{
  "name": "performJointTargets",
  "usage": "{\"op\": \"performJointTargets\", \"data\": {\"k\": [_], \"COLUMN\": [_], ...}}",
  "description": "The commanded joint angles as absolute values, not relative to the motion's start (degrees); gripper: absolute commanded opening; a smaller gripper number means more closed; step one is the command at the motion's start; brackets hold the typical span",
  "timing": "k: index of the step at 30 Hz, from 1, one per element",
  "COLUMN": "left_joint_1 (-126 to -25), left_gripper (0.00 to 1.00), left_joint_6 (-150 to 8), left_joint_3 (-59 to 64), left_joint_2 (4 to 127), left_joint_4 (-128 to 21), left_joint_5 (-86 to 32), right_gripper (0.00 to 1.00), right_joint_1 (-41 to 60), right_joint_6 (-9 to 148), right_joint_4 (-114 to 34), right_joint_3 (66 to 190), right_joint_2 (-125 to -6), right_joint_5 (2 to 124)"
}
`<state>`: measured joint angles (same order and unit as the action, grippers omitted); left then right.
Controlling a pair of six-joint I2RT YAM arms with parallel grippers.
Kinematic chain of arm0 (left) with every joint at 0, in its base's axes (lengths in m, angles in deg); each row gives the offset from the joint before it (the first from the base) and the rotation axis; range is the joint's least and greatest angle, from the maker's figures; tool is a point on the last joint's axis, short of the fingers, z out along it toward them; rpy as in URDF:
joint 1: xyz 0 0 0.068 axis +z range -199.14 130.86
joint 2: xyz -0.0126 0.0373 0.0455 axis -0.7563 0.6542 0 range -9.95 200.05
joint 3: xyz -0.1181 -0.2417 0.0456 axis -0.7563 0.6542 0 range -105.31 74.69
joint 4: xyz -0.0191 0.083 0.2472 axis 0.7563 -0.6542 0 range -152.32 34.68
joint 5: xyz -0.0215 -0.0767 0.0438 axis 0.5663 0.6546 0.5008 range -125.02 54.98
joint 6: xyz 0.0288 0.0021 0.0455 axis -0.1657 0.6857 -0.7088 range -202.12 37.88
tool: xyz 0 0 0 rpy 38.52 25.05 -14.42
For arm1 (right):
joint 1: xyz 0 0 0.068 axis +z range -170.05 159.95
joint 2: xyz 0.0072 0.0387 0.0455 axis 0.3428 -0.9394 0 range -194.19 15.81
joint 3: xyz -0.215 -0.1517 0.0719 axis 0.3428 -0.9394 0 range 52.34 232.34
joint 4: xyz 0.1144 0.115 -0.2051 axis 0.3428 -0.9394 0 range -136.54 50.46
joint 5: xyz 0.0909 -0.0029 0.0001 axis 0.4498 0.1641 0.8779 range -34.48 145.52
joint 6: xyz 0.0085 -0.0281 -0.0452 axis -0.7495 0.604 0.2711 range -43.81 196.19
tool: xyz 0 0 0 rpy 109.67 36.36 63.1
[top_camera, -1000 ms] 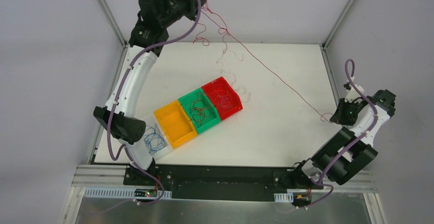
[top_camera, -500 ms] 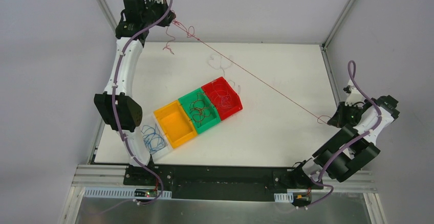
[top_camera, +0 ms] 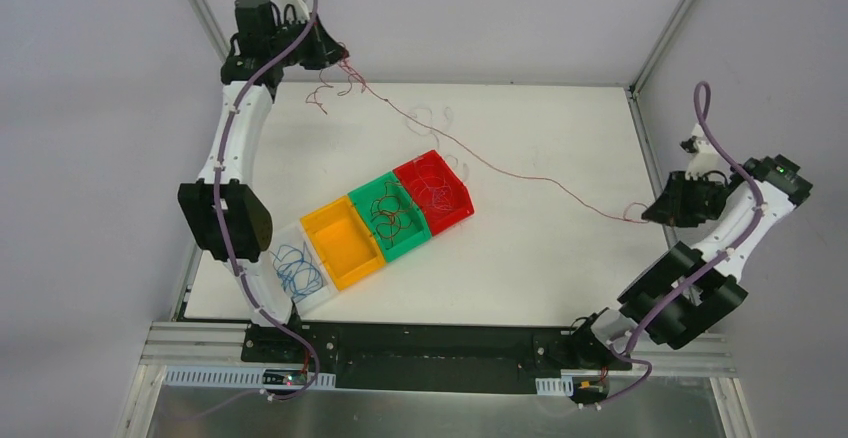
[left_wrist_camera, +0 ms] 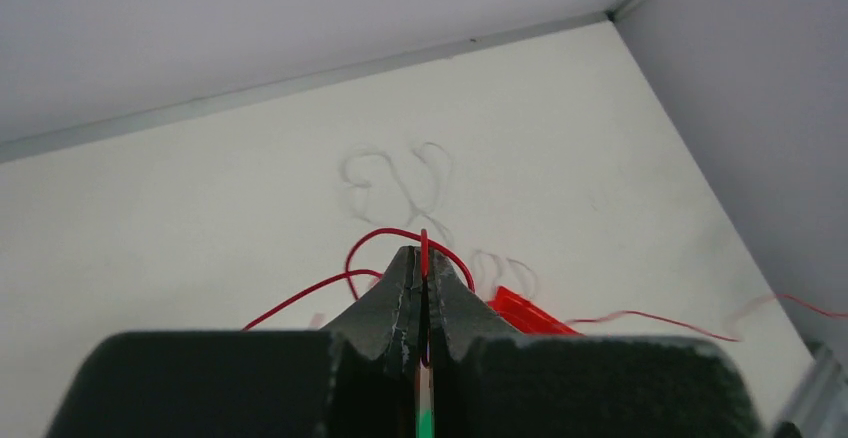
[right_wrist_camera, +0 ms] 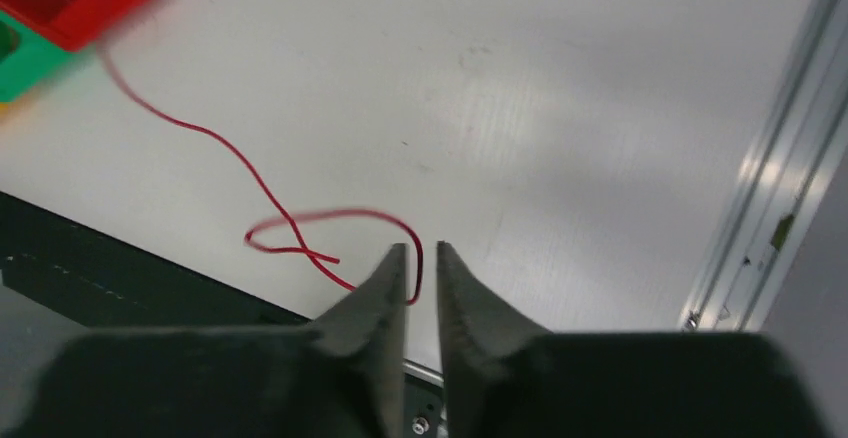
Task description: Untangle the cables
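Note:
A long bright red cable (top_camera: 520, 173) sags across the table from my left gripper (top_camera: 335, 53) at the far left corner to my right gripper (top_camera: 650, 213) at the right edge. In the left wrist view my left gripper (left_wrist_camera: 425, 250) is shut on a loop of the red cable (left_wrist_camera: 300, 298). My right gripper (right_wrist_camera: 421, 248) stands a narrow crack open; the red cable (right_wrist_camera: 230, 153) ends in a loop that hangs loose in the gap. White cables (top_camera: 440, 118) lie curled on the far table. Blue cables (top_camera: 298, 270) lie in a clear bin, dark red-brown cables (top_camera: 388, 213) in the green bin.
Four bins stand in a diagonal row mid-table: clear bin (top_camera: 320, 300), orange bin (top_camera: 343, 243), green bin (top_camera: 409, 247), red bin (top_camera: 451, 221). Metal frame posts rise at the far corners. The black base rail runs along the near table edge.
The red cable, taut half a second ago, now hangs slack and wavy. My right arm rose a little and its jaws parted slightly. My left gripper shifted a little at the far left corner.

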<state>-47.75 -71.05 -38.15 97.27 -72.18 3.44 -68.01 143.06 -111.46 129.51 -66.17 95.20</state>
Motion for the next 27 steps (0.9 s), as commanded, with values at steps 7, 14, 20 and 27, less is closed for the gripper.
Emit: {"op": "performJointTargets", "data": {"k": [7,14,20,27], "left_joint_1": [-69.94,-79.58,-83.49,-85.37], "left_gripper": [0.00,0.00,0.00,0.00], "left_joint_6": [-49.62,-41.95,-38.31,-36.64], "left_joint_3": [-34.51,-41.52,-45.74,-45.81], "left_joint_2": [91.80,98.20,101.23,101.42], "left_joint_4": [-54.12,-50.08,-49.03,-48.21], "left_joint_5": [8.42,8.53,8.03,8.21], "right_gripper": [0.77,0.82,0.79,0.69], "right_joint_1": [-50.73,-38.82,-25.07,-18.08], "right_joint_6": [135.08,108.77,96.44,93.85], "right_joint_4": [-116.59,-83.26,-56.97,-47.74], "right_joint_3": [137.29,127.00,116.10,115.22], "right_joint_2": [-61.10,-50.03,-44.14,-49.17], "right_joint_5": [111.76,116.89,107.84,100.65]}}
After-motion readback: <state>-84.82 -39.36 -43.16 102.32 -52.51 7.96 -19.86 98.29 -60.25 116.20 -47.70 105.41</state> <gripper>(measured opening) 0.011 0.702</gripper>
